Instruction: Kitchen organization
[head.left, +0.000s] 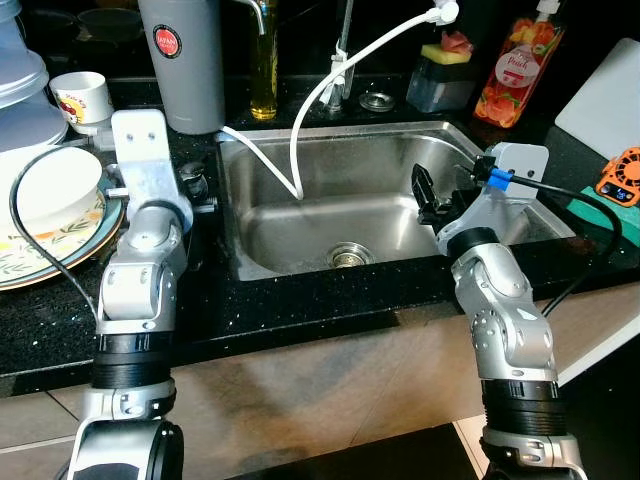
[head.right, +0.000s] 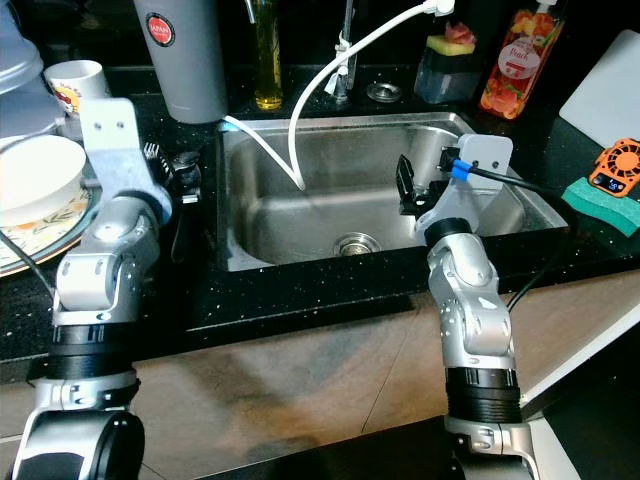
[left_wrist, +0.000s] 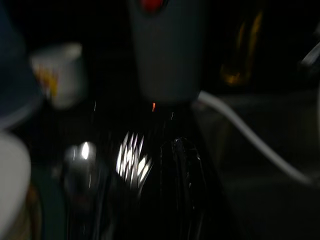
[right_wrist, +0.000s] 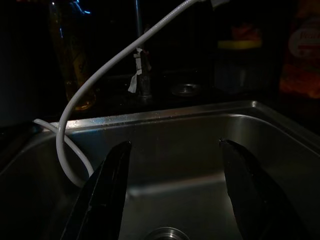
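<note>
Item: fork (head.right: 152, 152), standing in a holder on the black counter (head.right: 300, 285) just left of the sink (head.right: 500, 200), under our left gripper (head.right: 185, 170) (fingers' spread we cannot tell; wrist view blurred). Right gripper (right_wrist: 175, 195) hangs wide and empty over the basin. We should probably lower squarely, pinching the handle.

Shiny steel sink (head.left: 300, 215) sitting in speckled black counter (head.left: 300, 300). Grey canister with red round badge (head.left: 180, 60) far left. Yellow oil bottle (head.left: 264, 70) beside it. Orange-red soap bottle (head.left: 520, 70) far right. White bowl (head.left: 55, 185) resting on floral-rimmed plate (head.left: 45, 255), left.
</note>
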